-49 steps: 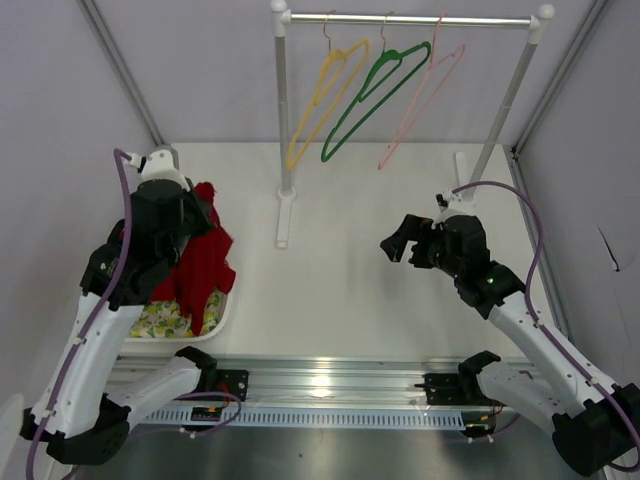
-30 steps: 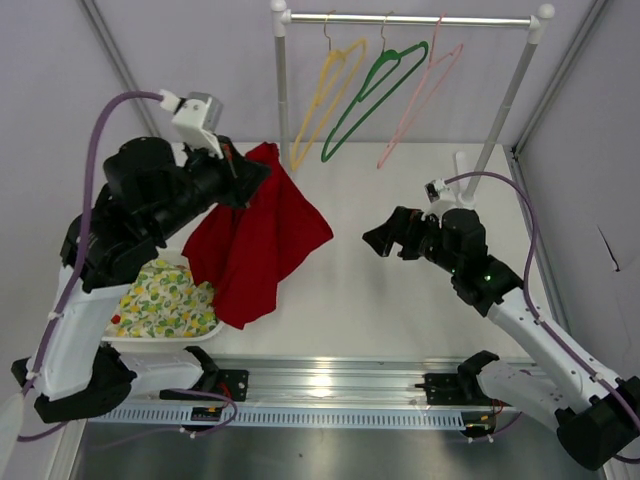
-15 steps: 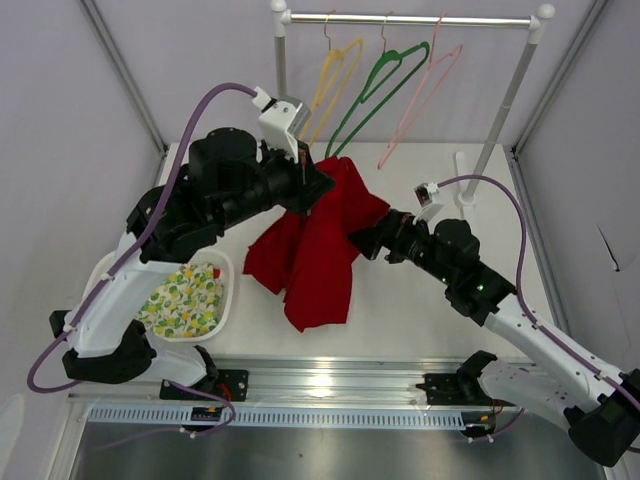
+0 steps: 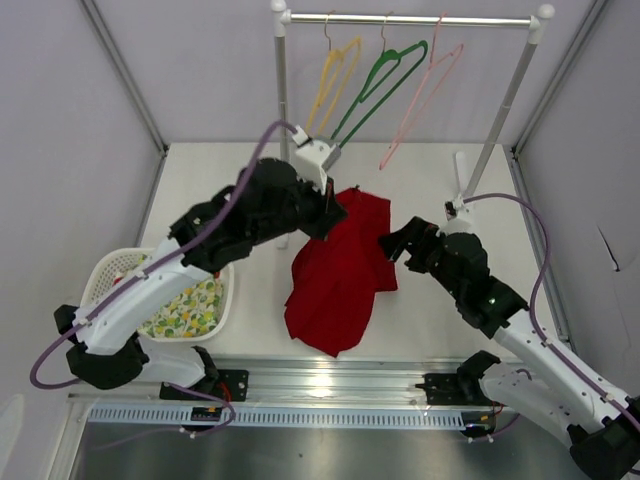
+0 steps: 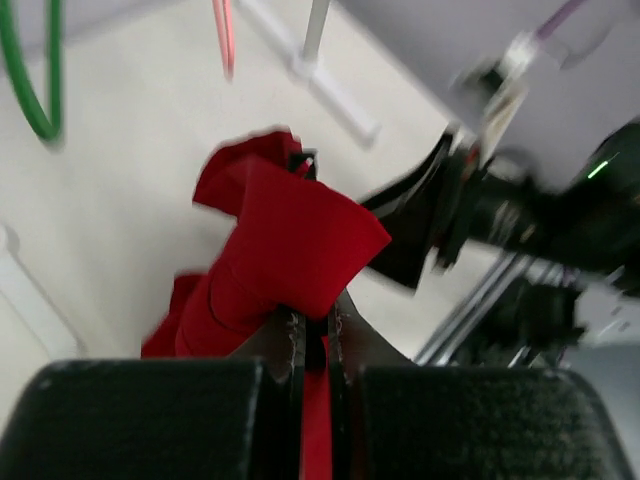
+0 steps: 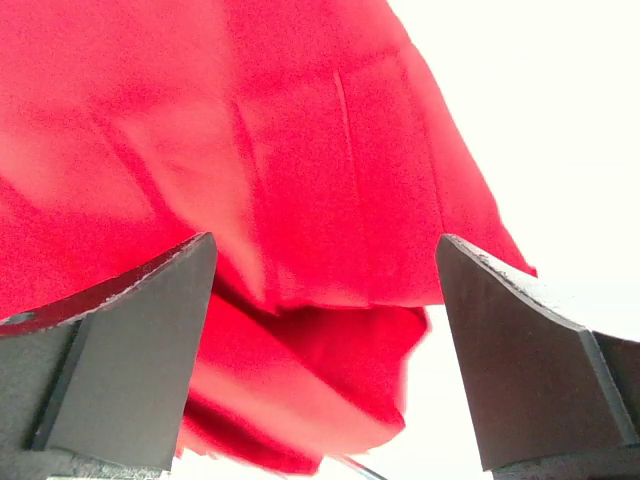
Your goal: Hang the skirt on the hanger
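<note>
The left gripper [image 4: 335, 207] gripped the skirt [image 4: 340, 270] by its top edge. The right gripper [image 4: 396, 243] stood spread open just beside the skirt, and the hanger [image 4: 424, 98] hung well behind it.

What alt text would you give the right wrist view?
A deep-red skirt fills most of the frame, folded and rumpled, just ahead of the right pincer, whose two dark fingers stand wide open at the lower corners. White table shows at the right.
</note>
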### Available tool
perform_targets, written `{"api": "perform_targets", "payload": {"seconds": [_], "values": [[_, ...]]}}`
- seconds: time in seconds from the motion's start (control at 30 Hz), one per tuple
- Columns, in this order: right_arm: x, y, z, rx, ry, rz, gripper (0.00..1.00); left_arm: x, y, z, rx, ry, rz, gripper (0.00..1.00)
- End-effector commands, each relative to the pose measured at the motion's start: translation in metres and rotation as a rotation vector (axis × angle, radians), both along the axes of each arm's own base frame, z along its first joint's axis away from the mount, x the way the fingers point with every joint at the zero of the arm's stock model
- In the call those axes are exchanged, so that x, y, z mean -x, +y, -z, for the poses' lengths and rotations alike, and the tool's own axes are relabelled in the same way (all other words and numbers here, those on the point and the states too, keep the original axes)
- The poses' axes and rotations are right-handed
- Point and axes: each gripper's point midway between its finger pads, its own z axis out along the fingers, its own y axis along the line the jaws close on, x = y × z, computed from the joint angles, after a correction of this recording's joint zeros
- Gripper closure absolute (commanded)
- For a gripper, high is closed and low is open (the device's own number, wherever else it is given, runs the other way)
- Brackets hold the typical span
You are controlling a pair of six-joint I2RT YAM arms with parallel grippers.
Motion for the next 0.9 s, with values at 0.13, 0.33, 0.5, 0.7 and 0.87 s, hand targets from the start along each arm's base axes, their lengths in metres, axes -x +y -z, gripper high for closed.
{"api": "perform_targets", "payload": {"seconds": [0.13, 0.33, 0.5, 0.7, 0.87], "values": [[0.012, -0.044, 0.055, 0.094, 0.097, 0.16, 0.05, 0.027, -0.002, 0.184, -0.106, 0.209, 0.07, 1.0], [0.018, -0.049, 0.064, 0.124, 0.121, 0.156, 0.05, 0.06, -0.006, 0.284, -0.143, 0.47, 0.061, 0.84], [0.013, -0.046, 0.057, 0.151, 0.123, 0.147, 0.05, 0.057, -0.005, 0.258, -0.146, 0.41, 0.045, 0.47], [0.007, -0.047, 0.029, 0.16, 0.088, 0.146, 0.04, 0.053, 0.013, 0.176, -0.081, 0.285, 0.024, 0.29], [0.001, -0.053, 0.011, 0.162, 0.066, 0.165, 0.04, 0.056, 0.028, 0.114, -0.004, 0.202, 0.022, 0.27]]}}
